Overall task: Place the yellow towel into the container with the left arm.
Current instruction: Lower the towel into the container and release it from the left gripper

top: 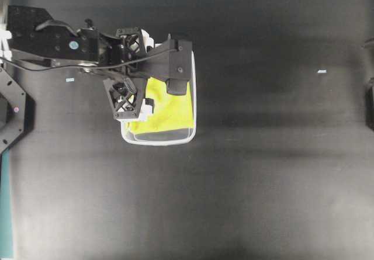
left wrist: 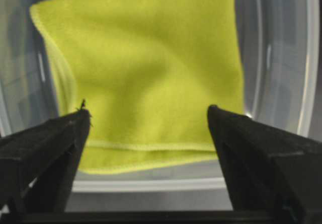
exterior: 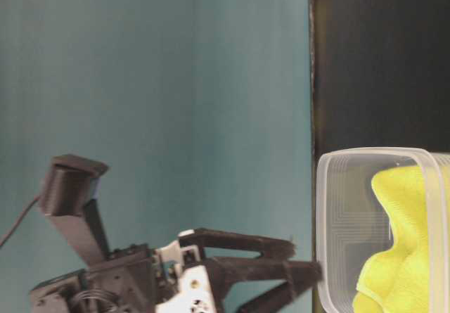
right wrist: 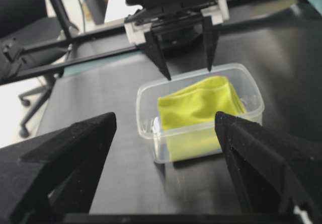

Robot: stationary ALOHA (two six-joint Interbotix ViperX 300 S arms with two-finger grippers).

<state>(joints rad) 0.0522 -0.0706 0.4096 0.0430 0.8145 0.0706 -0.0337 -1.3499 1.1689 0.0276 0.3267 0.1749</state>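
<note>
Most of the job looked done: towel (right wrist: 201,104) lay inside the tub (right wrist: 151,128), one side riding up a wall. Left gripper (right wrist: 186,50) hung above it, fingers apart, empty. Only withdrawal seemed left.

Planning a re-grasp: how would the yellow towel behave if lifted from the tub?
Probably floppy: the yellow towel already slumps in soft folds inside the container. Likely light, being thin cloth. Its fuzzy surface should grip well between the open left gripper fingers.
</note>
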